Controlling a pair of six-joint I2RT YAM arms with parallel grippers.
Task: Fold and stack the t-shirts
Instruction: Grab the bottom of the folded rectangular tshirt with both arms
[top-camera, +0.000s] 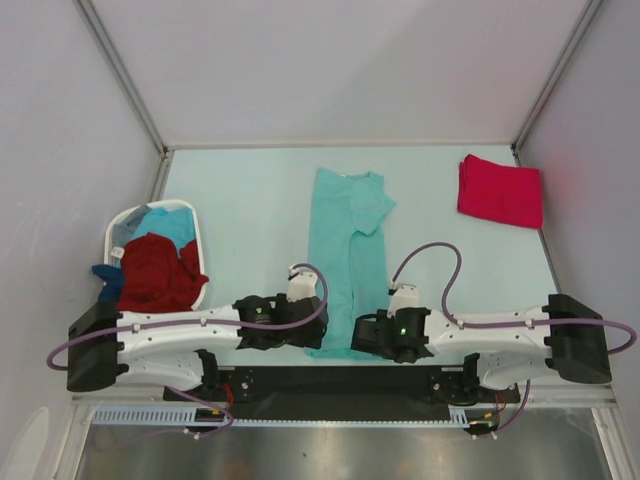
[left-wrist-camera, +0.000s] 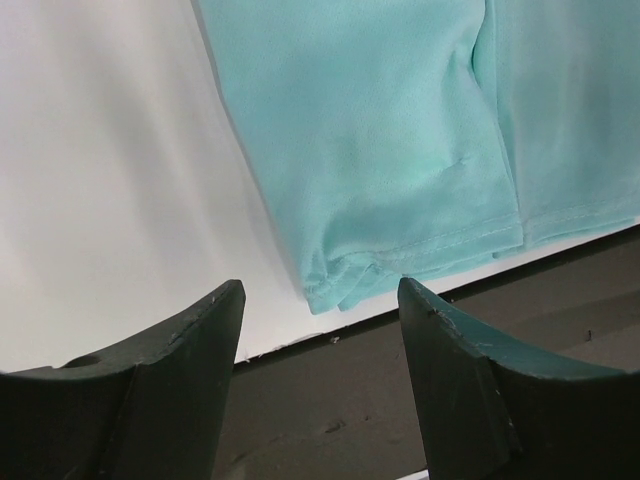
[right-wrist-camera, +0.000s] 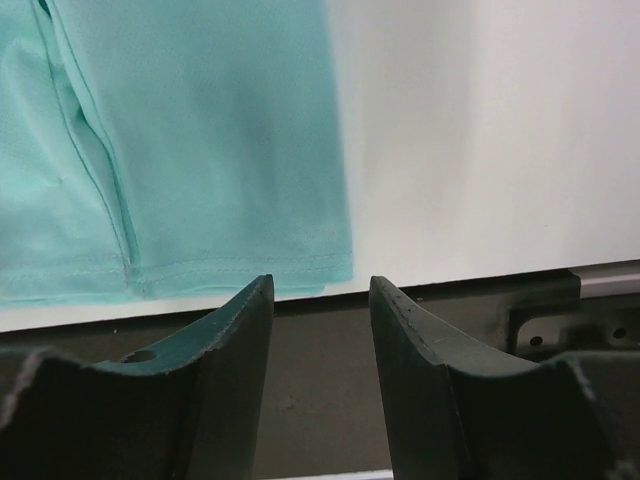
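The light teal t-shirt (top-camera: 345, 265) is plain and unprinted, a shade deeper than the pale mint surface (top-camera: 240, 190) under it. To its right is a plain bright pinkish-red t-shirt (top-camera: 500, 190); to its left are a white basket (top-camera: 115, 235), a dark red t-shirt (top-camera: 158, 278), a light blue t-shirt (top-camera: 170, 226) and a deeper blue t-shirt (top-camera: 104, 276). By its hem, the left claw (left-wrist-camera: 320, 290) and right claw (right-wrist-camera: 320, 285) are dark greenish-black.

left arm (top-camera: 170, 340), right arm (top-camera: 495, 340): white shells, black joints | cables (top-camera: 432, 252): purple | fingers (left-wrist-camera: 170, 370): dark, curved, scuffed edges
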